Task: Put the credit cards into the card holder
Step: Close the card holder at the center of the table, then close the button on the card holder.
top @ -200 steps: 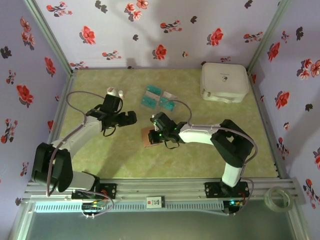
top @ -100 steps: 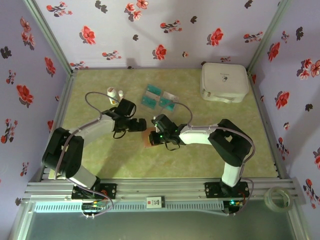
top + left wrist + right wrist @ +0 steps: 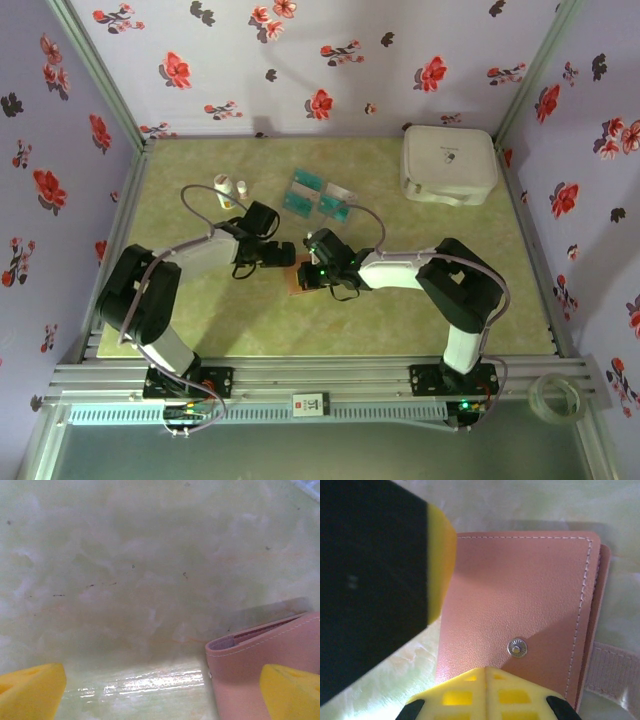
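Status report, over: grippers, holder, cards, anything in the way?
Left gripper open at holder edge. Right gripper shut, tip on holder. Cards lying farther back, none seen in holder. No obstacle seen.

Nothing is legible. The white case [image 3: 449, 163], far right on the desk [image 3: 400, 320], bears a faint dark mark too small to read. A small white tag [image 3: 310, 403] at the near edge carries unreadable print. The marks on the credit cards [image 3: 318, 197] are equally unclear.

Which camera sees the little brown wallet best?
The right wrist view: the card holder is close up, stitching and snap clear. The left wrist view catches one corner; the top view, a tiny, half-covered patch.
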